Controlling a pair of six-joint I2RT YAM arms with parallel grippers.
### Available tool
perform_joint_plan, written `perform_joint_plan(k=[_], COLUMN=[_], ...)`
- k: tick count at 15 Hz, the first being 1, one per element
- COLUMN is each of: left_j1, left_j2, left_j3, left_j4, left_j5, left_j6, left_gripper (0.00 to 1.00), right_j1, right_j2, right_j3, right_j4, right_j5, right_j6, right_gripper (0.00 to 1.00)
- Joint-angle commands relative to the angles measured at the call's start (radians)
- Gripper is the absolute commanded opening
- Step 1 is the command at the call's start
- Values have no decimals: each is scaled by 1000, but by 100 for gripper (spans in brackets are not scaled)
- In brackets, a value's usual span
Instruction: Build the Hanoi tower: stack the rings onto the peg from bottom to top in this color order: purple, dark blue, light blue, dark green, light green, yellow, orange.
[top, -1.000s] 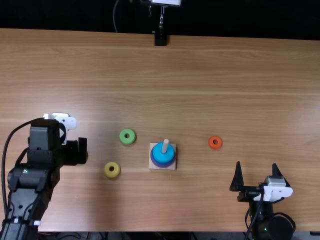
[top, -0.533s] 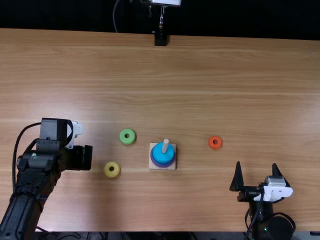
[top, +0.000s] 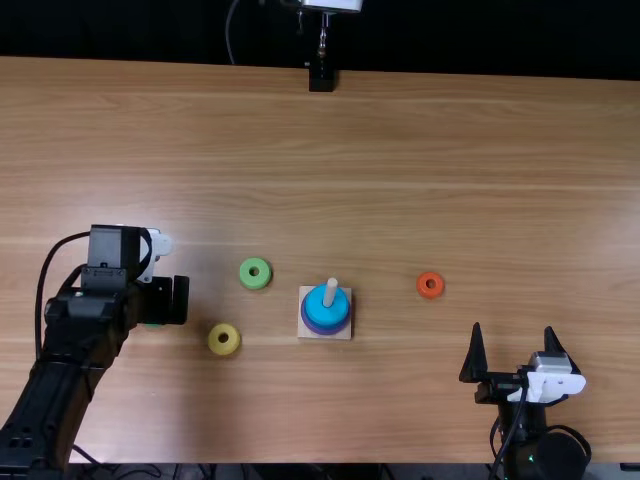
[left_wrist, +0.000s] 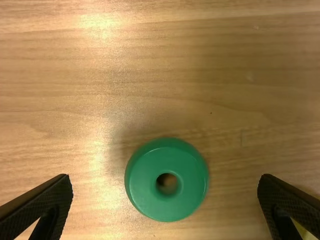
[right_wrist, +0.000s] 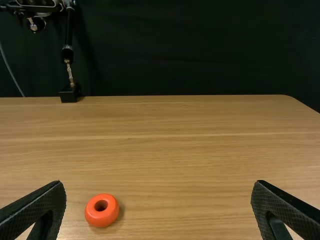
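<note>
At the left of the top view, the left gripper is spread wide and grasps nothing; its wrist view shows the thick dark green plastic-looking ring flat on the wooden desk, between the parted fingers and touching neither. The right gripper, lower right, is also spread and empty. At centre, a pale upright peg on a square wooden base carries a light blue ring above a bluish-purple rim. Left of it lie a round light green ring and a round yellow ring; right, a small orange ring.
</note>
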Motion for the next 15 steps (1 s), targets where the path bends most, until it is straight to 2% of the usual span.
perform_joint_plan(k=[1, 15], left_j1=[5, 11], left_j2=[48, 171], left_j3=[31, 34], left_j4=[2, 4], left_j5=[11, 11], left_j6=[-4, 5], left_gripper=[100, 100], right_j1=[-4, -4], right_j2=[-6, -6], right_j3=[-15, -15], right_j4=[-1, -1], right_j5=[-1, -1], right_j6=[-2, -2], right_gripper=[100, 100])
